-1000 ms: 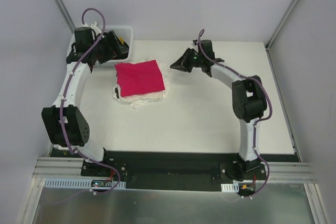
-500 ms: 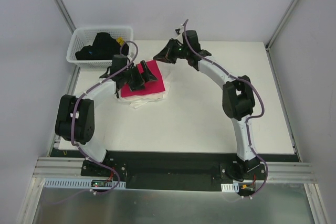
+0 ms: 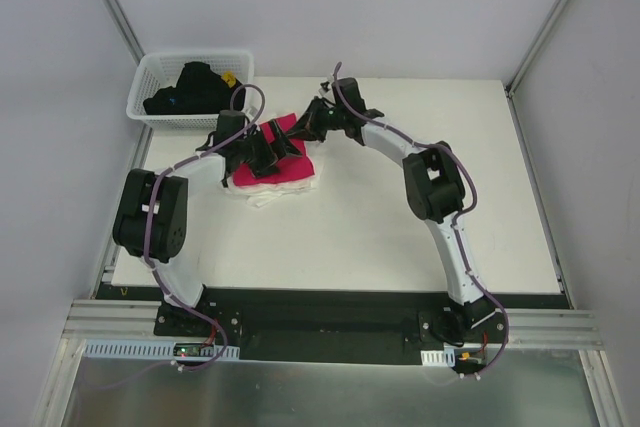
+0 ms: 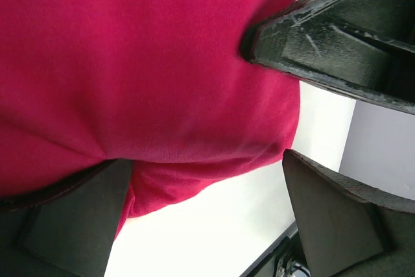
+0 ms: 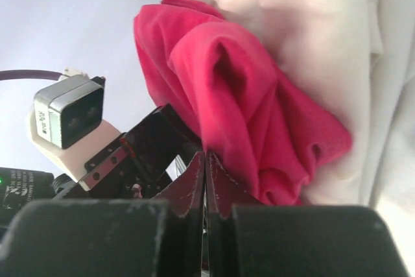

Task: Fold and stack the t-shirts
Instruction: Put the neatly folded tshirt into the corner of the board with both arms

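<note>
Left tool (image 3: 268,147) fully spread over magenta t-shirt (image 4: 130,63); right tool (image 5: 205,157) pinched shut on its far edge; open bench (image 3: 400,227) rightward.

Swung left gripper (image 3: 272,148) off basket (image 3: 150,69) onto red shirt (image 3: 298,164); brought right gripper (image 5: 205,160) in, pinched shirt's far edge, rumpling it.

Table (image 3: 400,237): white top.
Basket (image 3: 165,119): white plastic lattice, at the far left corner.
Inside basket: dark cloth (image 3: 185,89), with a small yellow thing (image 3: 230,77) beside it.
</note>
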Available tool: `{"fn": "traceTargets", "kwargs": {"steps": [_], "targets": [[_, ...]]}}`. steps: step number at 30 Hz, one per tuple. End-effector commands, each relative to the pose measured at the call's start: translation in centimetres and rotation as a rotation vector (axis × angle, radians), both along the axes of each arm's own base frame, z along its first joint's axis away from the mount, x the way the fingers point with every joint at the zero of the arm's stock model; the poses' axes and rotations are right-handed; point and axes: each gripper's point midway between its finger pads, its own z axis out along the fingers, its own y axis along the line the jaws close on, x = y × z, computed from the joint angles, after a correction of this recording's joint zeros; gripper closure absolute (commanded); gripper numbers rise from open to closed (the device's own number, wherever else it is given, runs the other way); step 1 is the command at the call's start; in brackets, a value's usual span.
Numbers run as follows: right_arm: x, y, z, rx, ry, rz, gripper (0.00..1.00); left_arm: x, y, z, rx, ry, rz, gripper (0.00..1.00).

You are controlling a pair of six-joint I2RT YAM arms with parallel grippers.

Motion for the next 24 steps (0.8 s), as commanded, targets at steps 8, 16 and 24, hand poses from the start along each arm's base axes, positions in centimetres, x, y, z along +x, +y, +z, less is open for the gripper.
{"fn": "traceTargets", "kwargs": {"steps": [8, 16, 24], "targets": [[1.7, 2.2, 4.2, 0.113, -0.058, 0.014, 0.99, 1.4, -0.5, 1.9, 0.014, -0.046, -0.054, 0.01], [3.2, 3.0, -1.2, 0.116, 0.030, -0.006, 0.99, 0.5, -0.4, 0.8, 0.031, -0.015, -0.079, 0.01], [4.4, 2.0, -5.6, 0.112, 0.105, -0.046, 0.99, 0.0, 0.5, 1.0, 0.060, -0.026, -0.073, 0.01]]}}
